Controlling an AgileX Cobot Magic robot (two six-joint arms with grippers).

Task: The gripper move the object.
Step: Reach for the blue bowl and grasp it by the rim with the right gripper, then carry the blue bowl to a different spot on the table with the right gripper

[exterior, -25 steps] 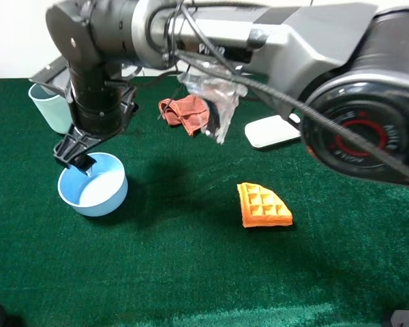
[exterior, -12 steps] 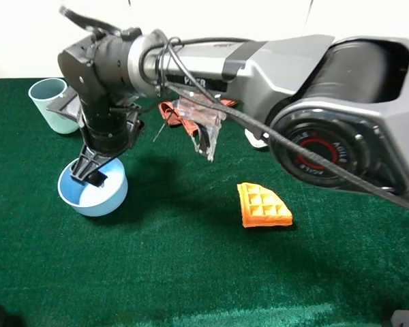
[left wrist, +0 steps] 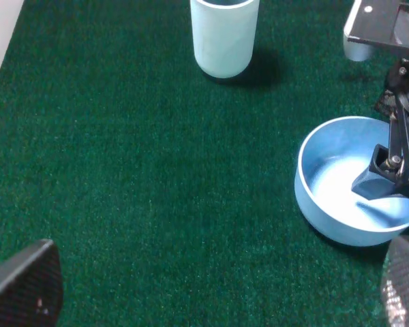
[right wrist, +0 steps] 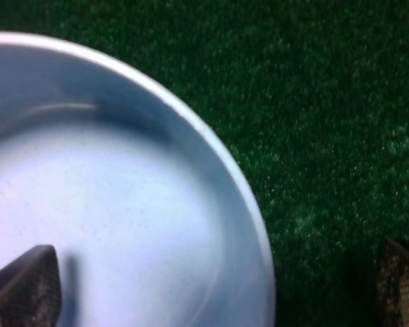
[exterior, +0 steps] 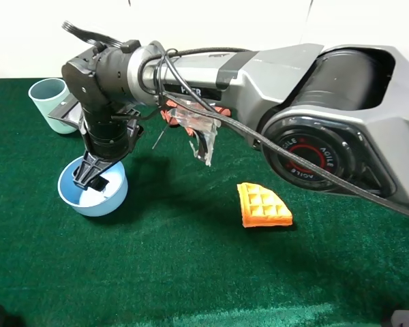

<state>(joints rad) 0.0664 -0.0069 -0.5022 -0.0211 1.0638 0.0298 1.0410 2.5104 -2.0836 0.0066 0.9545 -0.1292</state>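
Observation:
The light-blue bowl (exterior: 110, 196) stands on the green cloth at the left. My right gripper (exterior: 95, 178) reaches across from the right and hangs over the bowl's far rim. It is open. In the right wrist view one finger (right wrist: 24, 286) is inside the bowl (right wrist: 109, 184) and the other (right wrist: 402, 286) is outside, with the rim between them and not pinched. The left wrist view shows the bowl (left wrist: 330, 204) with the right gripper (left wrist: 395, 170) dipping into it. My left gripper (left wrist: 211, 289) is open and empty, well short of the bowl.
A tall pale blue-green cup (exterior: 46, 101) stands behind the bowl; it also shows in the left wrist view (left wrist: 223, 37). An orange waffle piece (exterior: 262, 206) lies mid-table. A red cloth (exterior: 168, 111) lies under the big right arm, and a clear plastic bag (exterior: 194, 126) hangs from the arm.
My right arm has turned and lowered. Its gripper has moved from the bowl's far-left rim deeper over the bowl, one finger now inside. The bowl has not moved.

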